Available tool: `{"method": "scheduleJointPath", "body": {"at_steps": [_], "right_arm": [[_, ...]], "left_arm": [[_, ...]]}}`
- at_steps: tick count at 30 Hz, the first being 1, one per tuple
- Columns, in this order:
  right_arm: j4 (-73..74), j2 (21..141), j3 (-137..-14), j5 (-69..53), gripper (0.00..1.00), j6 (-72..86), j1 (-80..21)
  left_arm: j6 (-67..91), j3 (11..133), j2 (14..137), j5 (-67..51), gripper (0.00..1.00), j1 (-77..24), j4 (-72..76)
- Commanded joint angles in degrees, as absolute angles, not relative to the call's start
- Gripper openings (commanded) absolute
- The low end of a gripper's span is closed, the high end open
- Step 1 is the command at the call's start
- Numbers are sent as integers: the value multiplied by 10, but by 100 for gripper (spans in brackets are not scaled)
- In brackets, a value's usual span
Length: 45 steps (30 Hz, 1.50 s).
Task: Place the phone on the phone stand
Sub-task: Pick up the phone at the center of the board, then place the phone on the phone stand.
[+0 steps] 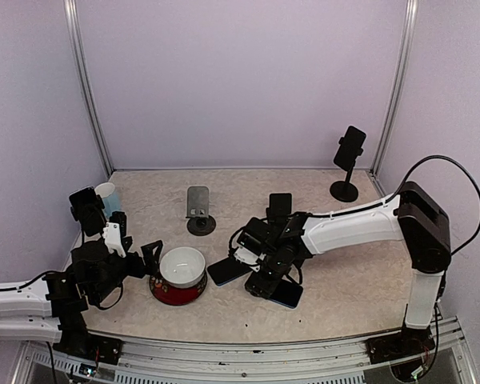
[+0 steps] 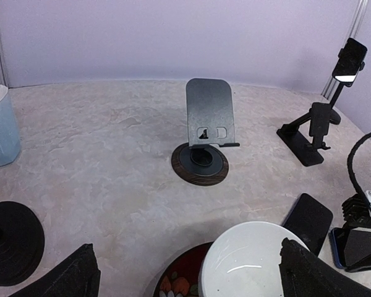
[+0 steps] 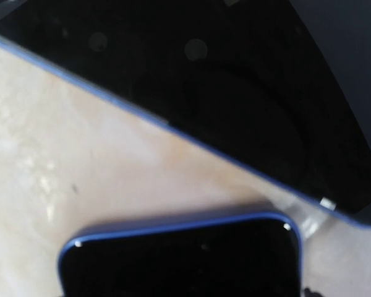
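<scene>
Right tool [image 1: 266, 276] sits low over the phone [image 1: 286, 294] lying on the desk [image 1: 344, 272]; whether it grips cannot be told.
It should be square on the phone's long edges, clear of the second phone [image 1: 226, 270] just beside it, before lifting toward the phone stand [image 1: 198, 206]. The right wrist view shows both phones' edges close up. The left wrist and top views show the stand's bare ledge and the left tool [image 2: 185, 272] gaping, holding nothing.

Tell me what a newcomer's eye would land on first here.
The white right arm reaches across the table, its gripper low between a dark phone and a blue-edged phone, both flat at front centre. Left of them a white bowl sits in a red dish. Behind, a grey stand is empty mid-table, and a tall black stand in the back right corner holds a third phone.
</scene>
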<state>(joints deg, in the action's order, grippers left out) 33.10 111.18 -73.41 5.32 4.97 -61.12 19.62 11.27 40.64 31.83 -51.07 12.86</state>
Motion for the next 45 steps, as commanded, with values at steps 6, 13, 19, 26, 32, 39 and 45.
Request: {"method": "scheduleJointPath", "body": {"at_steps": [6,13,19,26,32,39,45], "right_arm": [[278,1023,-689,85,45,63,-616],[248,1005,-668,115,44,75,-610],[228,993,-661,123,42,81,-599],[213,988,-656,122,39,85,-591],[196,982,-651,127,38,90,-586],[175,970,-647,138,37,96,-584],[145,945,-632,159,37,104,-584]], "left_arm": [[192,108,409,317,99,-506,142],[192,110,421,317,99,-506,144],[193,108,423,319,99,-505,148],[192,110,430,318,99,-505,149],[191,110,427,315,99,-505,147],[192,110,417,316,99,-504,142],[191,109,413,314,99,-504,140]]}}
